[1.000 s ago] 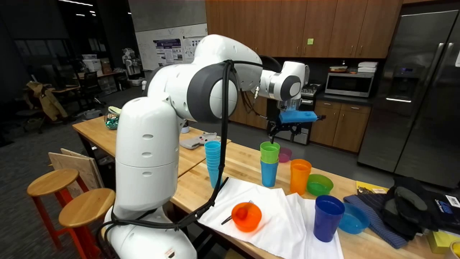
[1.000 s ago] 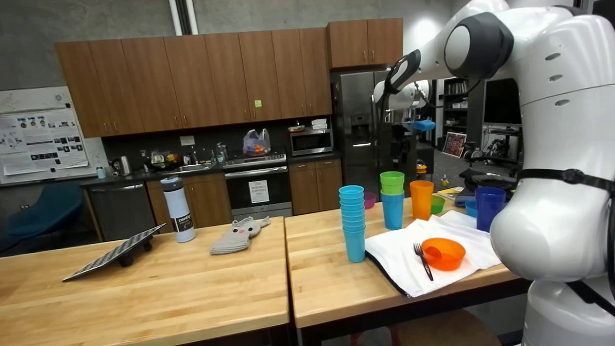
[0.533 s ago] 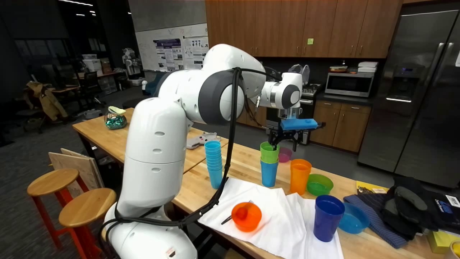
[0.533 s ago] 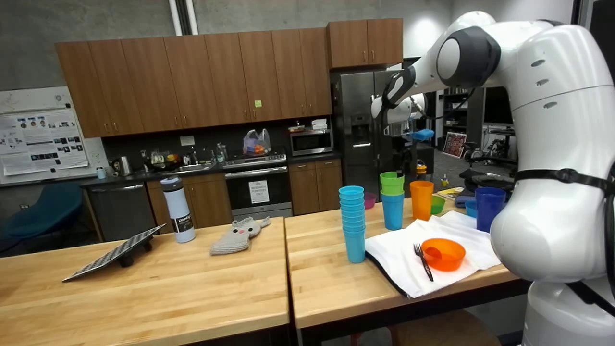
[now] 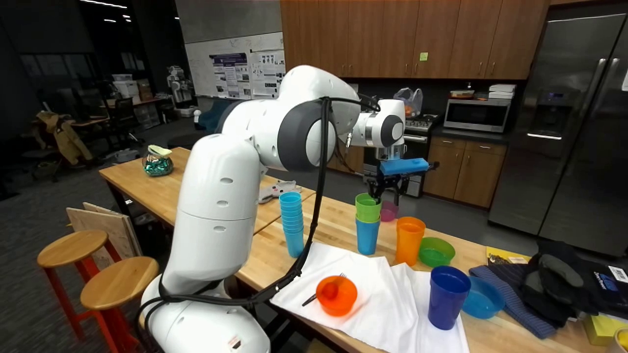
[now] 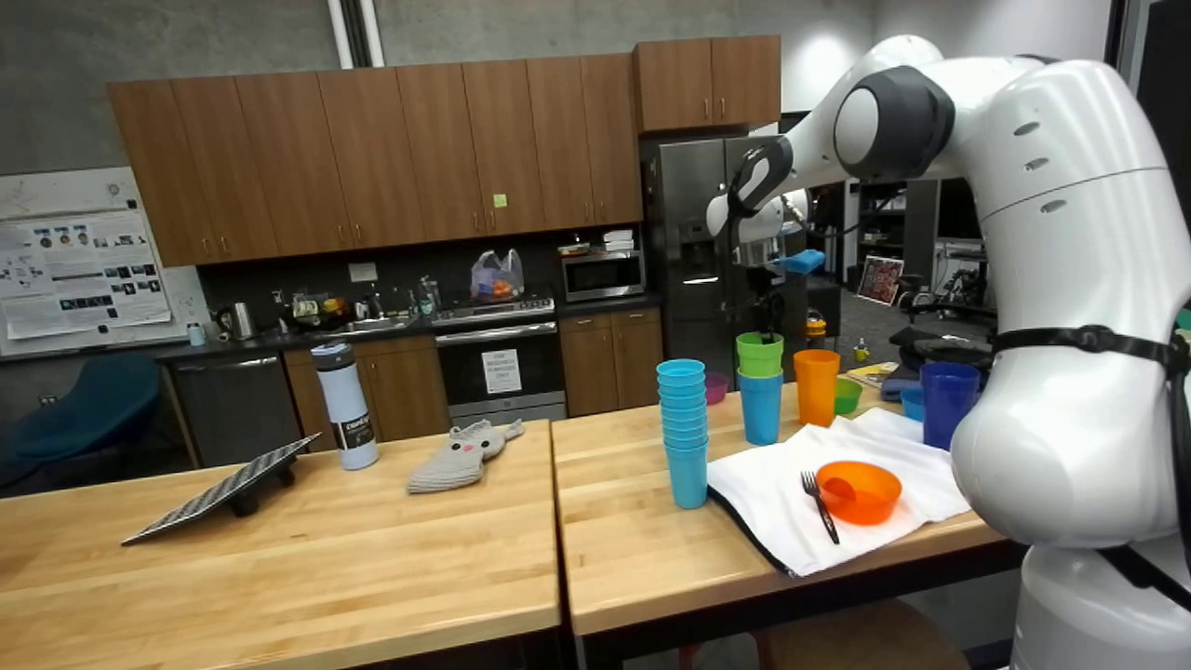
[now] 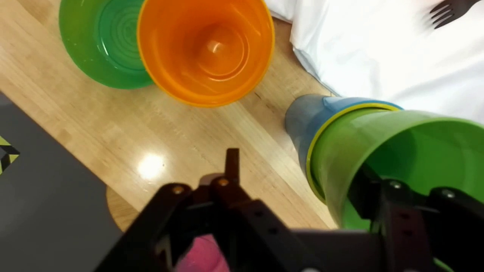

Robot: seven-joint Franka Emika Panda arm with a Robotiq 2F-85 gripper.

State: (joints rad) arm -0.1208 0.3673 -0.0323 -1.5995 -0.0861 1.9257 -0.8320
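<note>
Tool (image 7: 297,175) stands spread, one fingertip (image 7: 365,192) partly hidden inside the green cup (image 7: 359,141)

green cup (image 5: 366,211), upright atop blue cup (image 5: 367,238)

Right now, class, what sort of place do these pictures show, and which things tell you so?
Probably a kitchen area within a lab or office: the refrigerator and microwave suggest a kitchen, while the poster with text and pictures suggests a workplace.
</note>
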